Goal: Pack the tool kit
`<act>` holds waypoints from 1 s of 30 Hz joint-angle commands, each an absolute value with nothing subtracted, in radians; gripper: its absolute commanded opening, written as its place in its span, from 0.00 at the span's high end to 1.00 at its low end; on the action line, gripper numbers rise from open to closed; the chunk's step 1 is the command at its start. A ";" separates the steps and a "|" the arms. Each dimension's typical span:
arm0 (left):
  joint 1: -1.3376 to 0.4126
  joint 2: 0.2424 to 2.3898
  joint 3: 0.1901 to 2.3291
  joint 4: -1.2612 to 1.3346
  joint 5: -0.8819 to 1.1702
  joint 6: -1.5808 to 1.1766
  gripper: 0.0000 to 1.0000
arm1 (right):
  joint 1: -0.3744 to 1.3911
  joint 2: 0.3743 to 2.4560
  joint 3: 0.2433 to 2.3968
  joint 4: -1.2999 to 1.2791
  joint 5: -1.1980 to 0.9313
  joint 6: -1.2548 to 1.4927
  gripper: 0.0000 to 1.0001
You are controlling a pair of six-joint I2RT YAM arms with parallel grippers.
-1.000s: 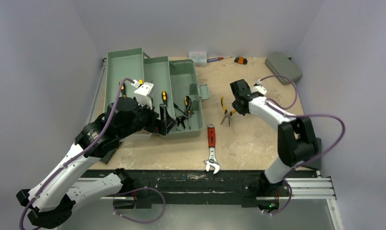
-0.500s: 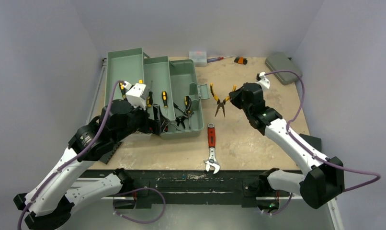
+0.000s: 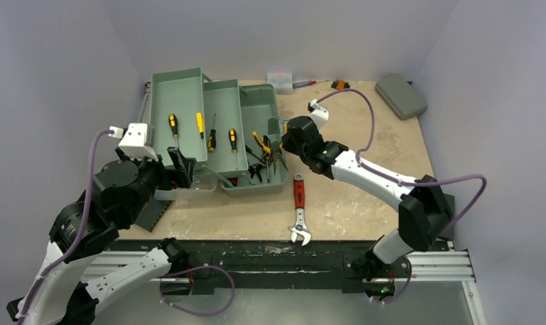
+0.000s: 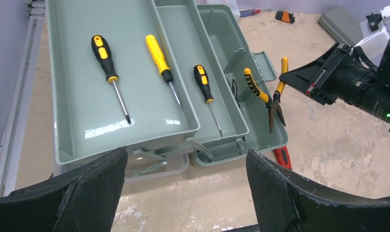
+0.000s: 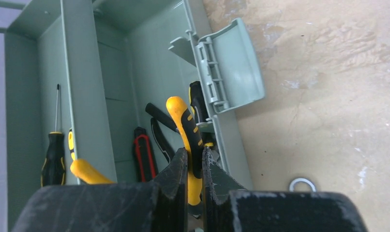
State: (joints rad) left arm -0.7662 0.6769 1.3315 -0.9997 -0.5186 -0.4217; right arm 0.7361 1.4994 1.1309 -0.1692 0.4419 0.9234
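The right end effector point(image 5: 194, 159) is pinched narrow on a handle of the yellow pliers point(image 5: 182, 118). It holds them over the right rim of the toolbox point(image 3: 181, 91), which stands open on the worktop point(image 3: 372, 183), presumably to drop them inside. The left end effector point(image 4: 186, 191) gapes wide and empty off the toolbox's near-left corner, likely parked clear. A red wrench point(image 3: 299, 203) lies unpacked just off the toolbox's near-right corner.

Far left on the table point(image 3: 365, 203), toolbox point(image 3: 259, 108) with screwdrivers point(image 4: 105, 53) lying in its trays point(image 4: 86, 113), pliers point(image 4: 254, 86) over its right part. Right of it and nearer, wrench point(image 3: 299, 203). Back right, flat case point(image 3: 400, 95).
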 commanded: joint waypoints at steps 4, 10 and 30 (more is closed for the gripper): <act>-0.766 0.653 1.353 -1.041 -0.575 -0.394 0.11 | 0.816 1.638 1.285 -0.125 0.522 0.968 1.00; -0.766 0.658 1.353 -1.054 -0.597 -0.390 0.11 | 0.819 1.726 1.358 -0.136 0.458 0.923 0.91; -0.766 0.645 1.324 -1.062 -0.654 -0.378 0.10 | 0.777 1.729 1.580 -0.600 0.317 0.433 0.22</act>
